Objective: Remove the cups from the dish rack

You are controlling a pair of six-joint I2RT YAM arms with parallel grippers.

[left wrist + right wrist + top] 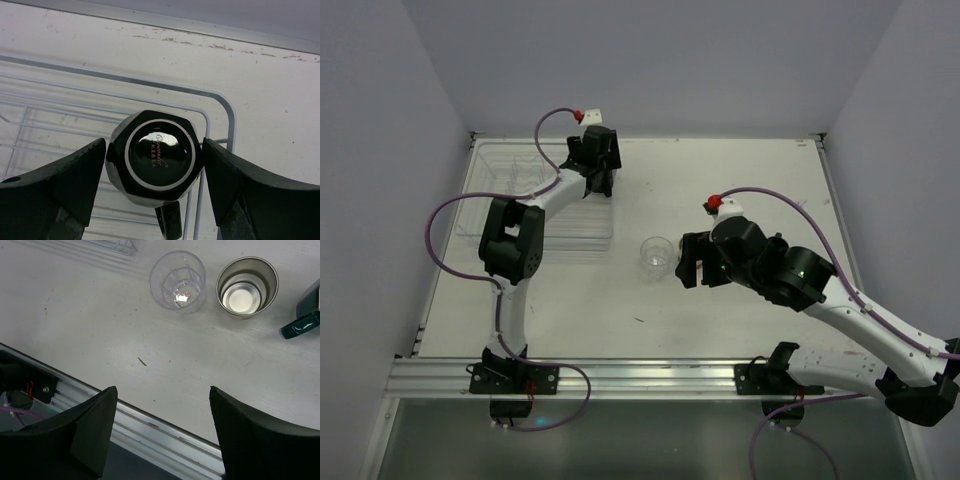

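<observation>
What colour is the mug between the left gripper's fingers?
The mug is glossy black, pale ring on its base; best in the left wrist view.

The left arm (pixel 510 240) and right arm (pixel 790 275) are white links with black joints, on black bases (pixel 505 375) bolted to the aluminium rail (pixel 640 375). Purple cables (pixel 428 245) loop from the rail to red-capped white tags (pixel 588 115); the right arm shows a green light (pixel 803 268).
</observation>
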